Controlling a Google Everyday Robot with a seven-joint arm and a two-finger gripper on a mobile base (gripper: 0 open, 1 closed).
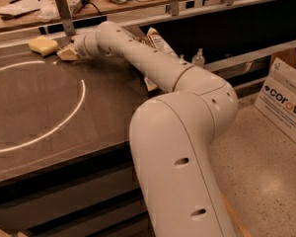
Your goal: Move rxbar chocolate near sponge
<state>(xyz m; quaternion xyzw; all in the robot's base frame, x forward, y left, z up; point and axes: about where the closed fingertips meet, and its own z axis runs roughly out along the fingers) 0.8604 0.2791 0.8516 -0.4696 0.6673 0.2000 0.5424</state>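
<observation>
Hand point(65, 53) near sponge point(43, 45), dark tabletop point(49, 112), speckled floor point(266, 181)

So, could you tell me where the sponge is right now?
In the camera view the sponge lies at the far left of the table, by the metal post, with the gripper low over the table just right of it.
</observation>
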